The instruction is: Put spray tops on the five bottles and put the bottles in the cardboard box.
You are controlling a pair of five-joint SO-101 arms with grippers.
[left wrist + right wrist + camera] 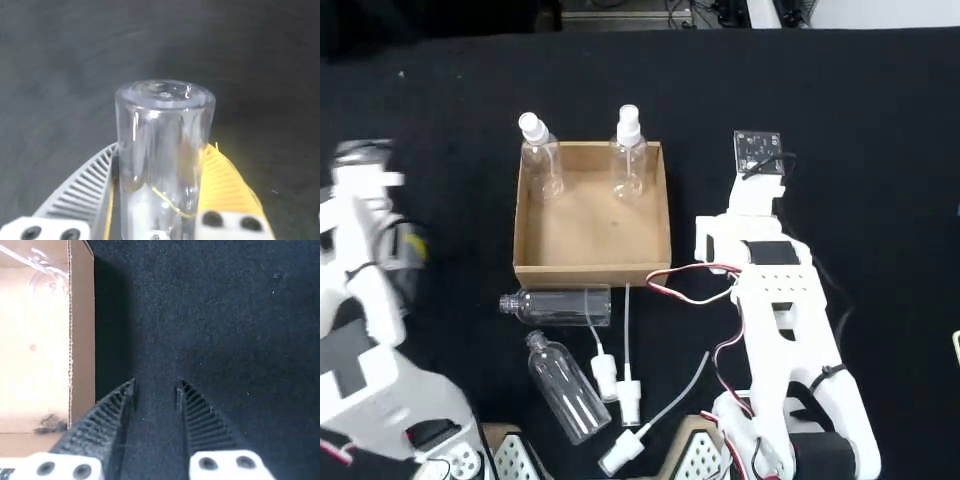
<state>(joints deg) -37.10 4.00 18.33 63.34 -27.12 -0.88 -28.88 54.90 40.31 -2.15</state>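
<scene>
L: my left gripper (162,150) clamped round clear bottle (162,125); one end jutting beyond it, presumably for capping | R: my right gripper (156,385) parted, empty; cardboard box (80,340) just beside it | spray tops (620,385) back near my bases

- Left arm (365,300) reaches forward over the left of the counter (840,100), claw about mid-depth; left claw (162,150) is clamped on a clear bottle (162,125), one finger on each side
- Right arm (780,330) stretches forward, low over the counter; right claw (156,385) points down, jaws slightly parted
</scene>
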